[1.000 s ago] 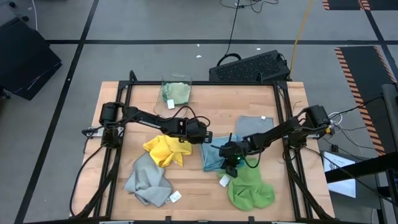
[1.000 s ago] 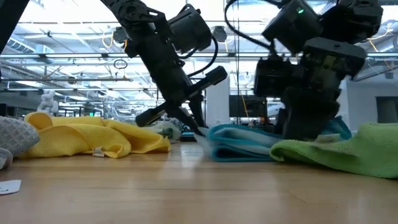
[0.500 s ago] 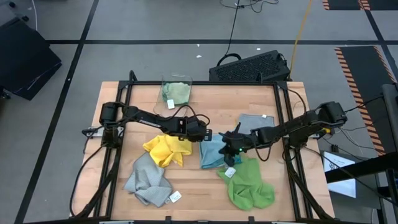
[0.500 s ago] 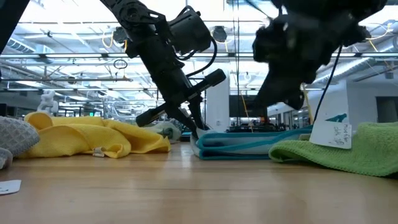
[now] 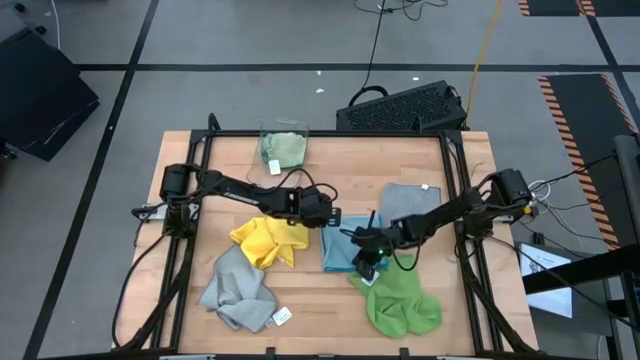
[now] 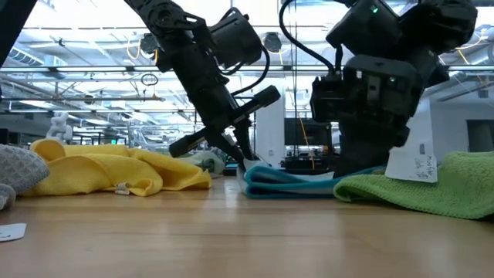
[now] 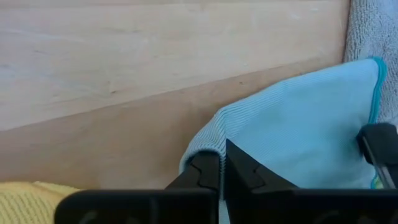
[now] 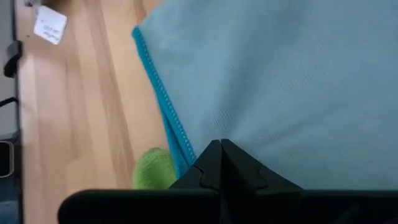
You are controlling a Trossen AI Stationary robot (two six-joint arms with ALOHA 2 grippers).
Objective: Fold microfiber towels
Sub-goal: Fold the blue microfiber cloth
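A light blue towel (image 5: 342,248) lies folded flat at the table's middle; in the low view the blue towel (image 6: 289,184) shows as a thin stack. My left gripper (image 5: 334,219) is shut at its far left corner, with its tips (image 6: 242,161) down at the cloth. My right gripper (image 5: 364,263) is shut, low on the towel's near right part, beside the bright green towel (image 5: 400,300). A yellow towel (image 5: 268,240) and a grey towel (image 5: 238,290) lie crumpled to the left. My left gripper pinches a raised fold at the blue towel's far left corner (image 7: 200,149) between its two fingers. It slants down from the table's left side. The rest of the towel lies flat on the table. My right gripper has its shut fingertips (image 8: 221,154) on the towel's top face, just inside the dark blue hem (image 8: 166,118). It slants down from the right. Whether cloth is caught between the fingers cannot be told.
A second grey towel (image 5: 405,203) lies at the far right. A clear bin (image 5: 283,148) with a pale green towel stands at the far edge. The green towel's white tag (image 6: 421,161) stands up beside my right gripper. A black case with a handle lies beyond the table.
My right gripper swung up and toward the far edge, then came back down toward the near edge onto the blue towel, rolling a little. The towel's raised right part has dropped and the stack lies flatter. The green towel's tag now stands up.
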